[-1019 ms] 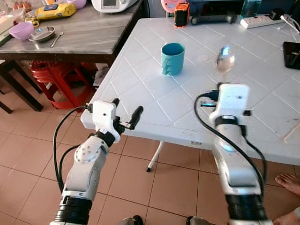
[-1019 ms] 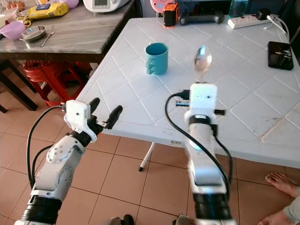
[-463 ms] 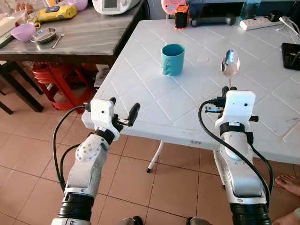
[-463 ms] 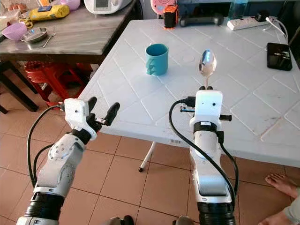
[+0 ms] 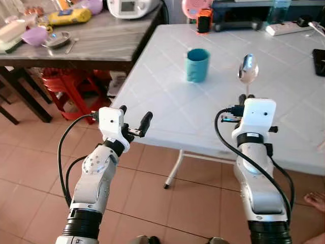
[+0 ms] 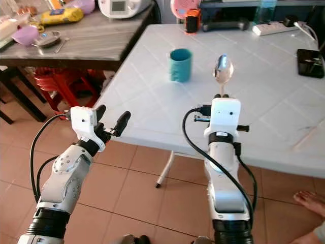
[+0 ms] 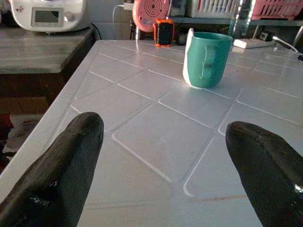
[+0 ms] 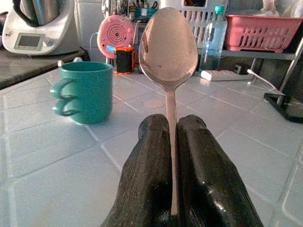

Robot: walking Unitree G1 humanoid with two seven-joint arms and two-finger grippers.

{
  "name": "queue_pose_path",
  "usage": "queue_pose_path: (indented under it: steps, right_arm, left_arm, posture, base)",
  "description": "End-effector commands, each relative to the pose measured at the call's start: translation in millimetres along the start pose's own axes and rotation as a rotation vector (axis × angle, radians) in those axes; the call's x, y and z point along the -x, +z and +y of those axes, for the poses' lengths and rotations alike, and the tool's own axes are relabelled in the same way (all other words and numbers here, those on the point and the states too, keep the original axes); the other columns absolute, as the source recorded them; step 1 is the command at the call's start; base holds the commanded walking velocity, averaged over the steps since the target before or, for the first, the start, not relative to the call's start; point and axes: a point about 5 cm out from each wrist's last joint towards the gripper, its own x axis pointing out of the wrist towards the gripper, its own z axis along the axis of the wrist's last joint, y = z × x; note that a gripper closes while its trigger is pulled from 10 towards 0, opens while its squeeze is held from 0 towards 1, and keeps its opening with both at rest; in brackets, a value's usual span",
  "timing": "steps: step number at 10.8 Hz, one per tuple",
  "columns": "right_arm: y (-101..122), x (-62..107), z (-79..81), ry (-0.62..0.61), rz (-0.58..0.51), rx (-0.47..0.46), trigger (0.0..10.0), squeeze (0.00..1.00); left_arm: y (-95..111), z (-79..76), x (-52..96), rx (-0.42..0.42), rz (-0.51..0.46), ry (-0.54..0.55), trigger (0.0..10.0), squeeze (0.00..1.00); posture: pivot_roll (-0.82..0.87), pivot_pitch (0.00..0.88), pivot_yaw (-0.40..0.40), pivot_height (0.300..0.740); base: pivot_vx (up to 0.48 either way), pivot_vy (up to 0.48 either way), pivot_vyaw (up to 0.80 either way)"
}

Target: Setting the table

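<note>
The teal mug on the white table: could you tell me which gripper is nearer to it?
Right. The right gripper, shut on the spoon, is over the table just right of the teal mug. The left gripper hangs open off the table's near edge.

Spoon handle hidden between gripper fingers

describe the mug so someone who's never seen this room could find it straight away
Start at the big white table with the diamond-patterned top, in front of the robot. The mug stands upright on it, left of the spoon pinched in the right gripper. It is the table's one teal thing, with a looped handle.
</note>
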Motion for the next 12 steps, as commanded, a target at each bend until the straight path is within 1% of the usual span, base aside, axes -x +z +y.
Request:
queue_pose_path:
  steps: [1,12]
  right_arm:
    - [3.4,1.4,1.1,0.008,-0.009,-0.012,10.0,0.00]
    - [4.4,-0.9,1.6,0.003,-0.016,-0.019,10.0,0.00]
  left_arm:
    - [-1.0,4.0,0.9,-0.016,0.012,0.007,10.0,0.00]
    - [-0.9,1.5,-1.2,-0.017,0.012,-0.010,10.0,0.00]
  posture:
    - [-0.10,0.116,0.147,0.740]
    - [-0.10,0.116,0.154,0.740]
  base:
    - [0.000,0.334,0.00]
    - [0.000,0.342,0.00]
